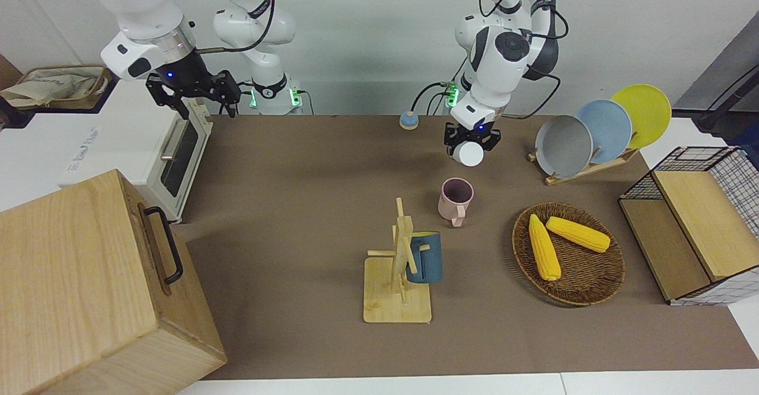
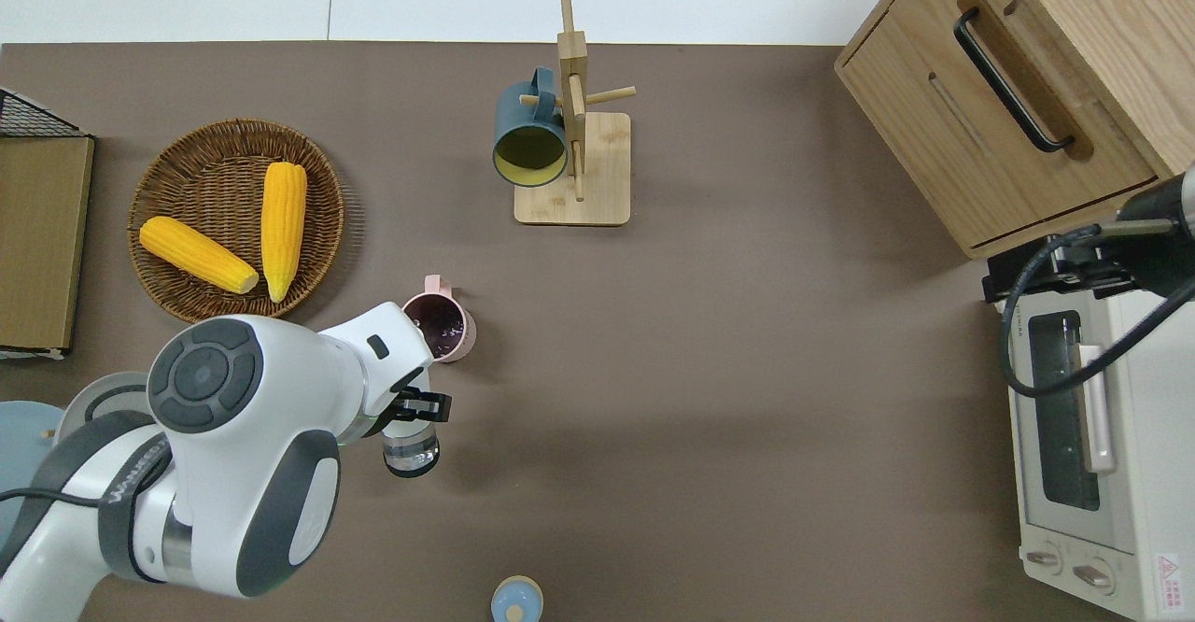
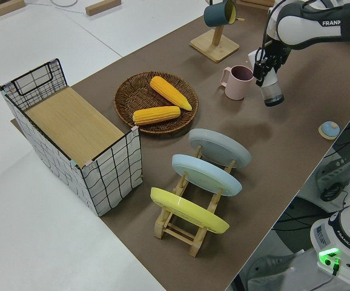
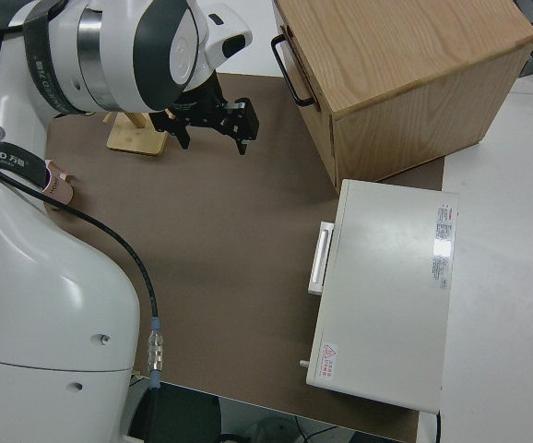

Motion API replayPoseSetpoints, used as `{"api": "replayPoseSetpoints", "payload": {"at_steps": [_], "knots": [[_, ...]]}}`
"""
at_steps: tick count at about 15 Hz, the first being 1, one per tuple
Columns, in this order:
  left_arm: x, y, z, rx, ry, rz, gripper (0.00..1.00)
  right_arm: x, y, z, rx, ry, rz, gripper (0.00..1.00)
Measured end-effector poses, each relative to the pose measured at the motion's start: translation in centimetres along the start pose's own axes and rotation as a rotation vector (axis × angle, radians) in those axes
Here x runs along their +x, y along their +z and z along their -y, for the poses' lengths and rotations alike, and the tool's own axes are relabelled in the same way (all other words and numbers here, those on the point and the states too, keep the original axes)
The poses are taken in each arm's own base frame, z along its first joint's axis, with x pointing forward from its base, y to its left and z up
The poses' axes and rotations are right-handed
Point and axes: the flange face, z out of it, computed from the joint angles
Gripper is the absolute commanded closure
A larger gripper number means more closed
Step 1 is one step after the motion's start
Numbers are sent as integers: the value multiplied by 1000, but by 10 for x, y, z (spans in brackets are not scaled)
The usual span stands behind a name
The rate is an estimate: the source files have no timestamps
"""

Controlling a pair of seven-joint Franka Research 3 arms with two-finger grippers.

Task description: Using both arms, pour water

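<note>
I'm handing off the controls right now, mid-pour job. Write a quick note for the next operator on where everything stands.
Left gripper: shut on a clear bottle, held in the air just nearer the robots than the pink mug.
Right gripper: open, empty, parked.
Pink mug stands upright on the table; a small blue cap lies near the robots' edge.
Done: bottle picked up and its cap seems off.
Left: bring the bottle over the pink mug, tip it and pour.
</note>
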Motion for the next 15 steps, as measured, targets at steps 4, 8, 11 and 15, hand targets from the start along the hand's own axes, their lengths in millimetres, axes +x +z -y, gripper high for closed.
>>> {"api": "replayPoseSetpoints", "payload": {"at_steps": [4, 8, 11, 15], "knots": [[-20, 6, 11, 24, -24, -63, 1000, 0, 0, 0, 0, 0, 0, 9], [-21, -12, 47, 34, -106, -157, 1000, 0, 0, 0, 0, 0, 0, 9], [-12, -33, 88, 45, -192, -245, 1000, 0, 0, 0, 0, 0, 0, 9], [1, -80, 143, 99, -265, -345, 1000, 0, 0, 0, 0, 0, 0, 9]]}}
